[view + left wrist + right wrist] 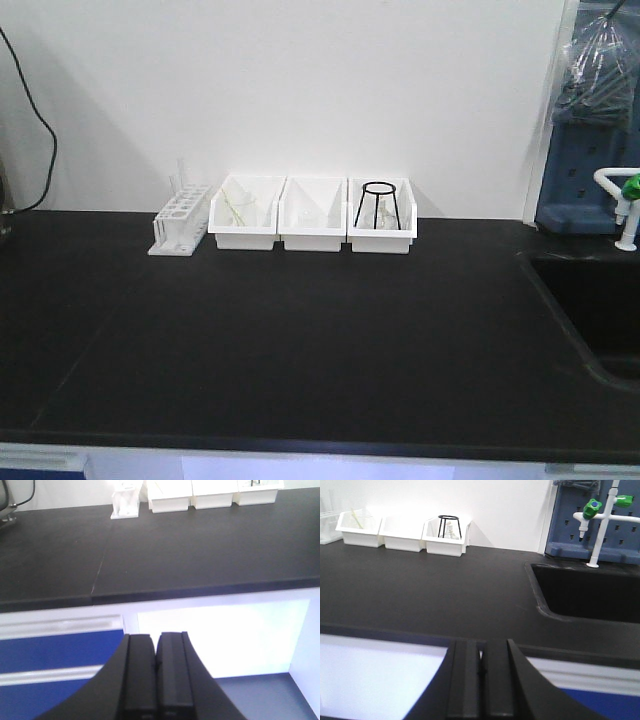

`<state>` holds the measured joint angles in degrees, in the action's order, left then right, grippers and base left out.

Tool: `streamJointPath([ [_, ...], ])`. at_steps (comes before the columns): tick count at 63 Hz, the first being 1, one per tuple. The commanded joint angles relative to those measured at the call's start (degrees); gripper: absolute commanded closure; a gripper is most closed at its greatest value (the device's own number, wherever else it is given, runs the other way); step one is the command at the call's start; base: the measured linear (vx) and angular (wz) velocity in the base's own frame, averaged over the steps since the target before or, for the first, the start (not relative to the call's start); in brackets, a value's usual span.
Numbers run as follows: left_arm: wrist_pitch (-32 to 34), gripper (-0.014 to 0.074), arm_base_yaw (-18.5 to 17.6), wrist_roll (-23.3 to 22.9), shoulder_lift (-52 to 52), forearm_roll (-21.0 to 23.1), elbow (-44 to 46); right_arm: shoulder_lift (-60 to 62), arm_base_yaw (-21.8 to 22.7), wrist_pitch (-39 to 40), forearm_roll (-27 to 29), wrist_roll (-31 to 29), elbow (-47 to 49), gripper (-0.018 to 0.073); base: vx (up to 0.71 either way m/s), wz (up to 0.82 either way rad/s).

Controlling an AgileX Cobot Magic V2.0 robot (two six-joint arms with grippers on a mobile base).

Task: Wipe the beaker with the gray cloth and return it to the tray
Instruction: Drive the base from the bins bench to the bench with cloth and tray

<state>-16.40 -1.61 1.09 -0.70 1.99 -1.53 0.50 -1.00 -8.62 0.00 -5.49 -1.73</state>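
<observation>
The beaker, the gray cloth and the tray are out of view in all three views. In the left wrist view my left gripper (156,641) is shut with nothing between its black fingers. It hangs in front of the cabinet, below the front edge of the black counter (200,555). In its own wrist view my right gripper (481,649) is likewise shut and empty, just below the counter's front edge (420,595). Neither gripper shows in the front view.
At the back of the counter stand a white test-tube rack (181,222) and three white bins (313,238); the left bin holds a glass with yellow-green sticks (238,208), the right a black wire stand (381,203). A sunken sink (600,310) with a tap (625,205) lies at the right.
</observation>
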Motion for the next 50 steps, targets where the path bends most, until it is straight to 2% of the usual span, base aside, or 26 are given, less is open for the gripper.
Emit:
streamJointPath([
  [1, 4.92, 0.0603, 0.06, -0.05, -1.43, 0.11, -1.73, 0.51, -0.03, 4.85, -0.35, -0.58, -0.27, 0.0571, -0.49, 0.04],
  [31, 4.92, 0.0603, 0.06, -0.05, -1.43, 0.11, -1.73, 0.51, -0.03, 4.85, -0.35, -0.58, -0.27, 0.0571, -0.5, -0.01],
  [50, 4.92, 0.0603, 0.06, -0.05, -1.43, 0.11, -1.73, 0.51, -0.03, 4.85, -0.35, -0.58, -0.27, 0.0571, -0.4, -0.29],
])
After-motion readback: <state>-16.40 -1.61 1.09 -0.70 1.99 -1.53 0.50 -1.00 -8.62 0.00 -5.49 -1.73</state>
